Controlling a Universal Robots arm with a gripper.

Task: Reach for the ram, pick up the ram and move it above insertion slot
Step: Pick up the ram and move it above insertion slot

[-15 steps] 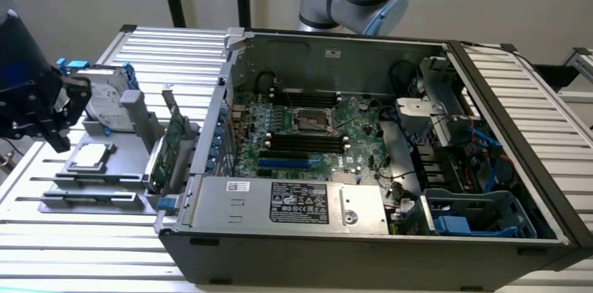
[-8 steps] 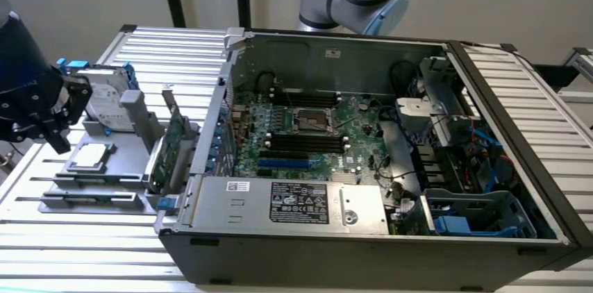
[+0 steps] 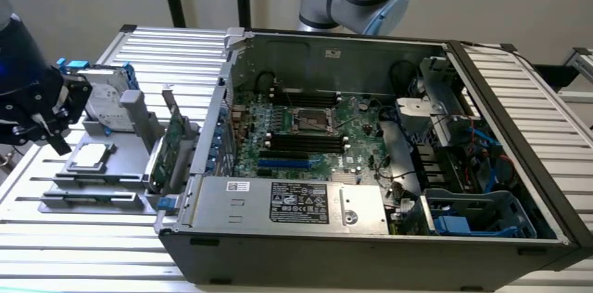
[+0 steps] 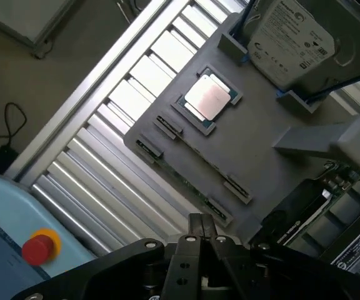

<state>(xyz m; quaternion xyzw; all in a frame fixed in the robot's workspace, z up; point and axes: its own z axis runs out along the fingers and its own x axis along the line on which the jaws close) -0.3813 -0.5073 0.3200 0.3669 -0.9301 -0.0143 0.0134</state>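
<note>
The ram (image 4: pixel 185 179) is a thin green stick standing on edge in the outer slot of the grey fixture tray (image 4: pixel 261 144), between two pairs of clips. In the exterior view the ram (image 3: pixel 90 197) lies along the tray's near edge. My gripper (image 3: pixel 55 139) hangs above the tray's far-left side, clear of it. In the wrist view the gripper (image 4: pixel 204 232) has its fingers pressed together with nothing between them, a short way from the ram. The insertion slots (image 3: pixel 304 142) are the black rows on the motherboard inside the open computer case (image 3: pixel 278 265).
The tray also holds a silver processor (image 4: pixel 208 97), a hard drive (image 4: pixel 292 37) and a tall green expansion card (image 3: pixel 171 144). A red stop button (image 4: pixel 39 247) sits off the slatted table (image 4: pixel 111 162). The case wall stands between tray and motherboard.
</note>
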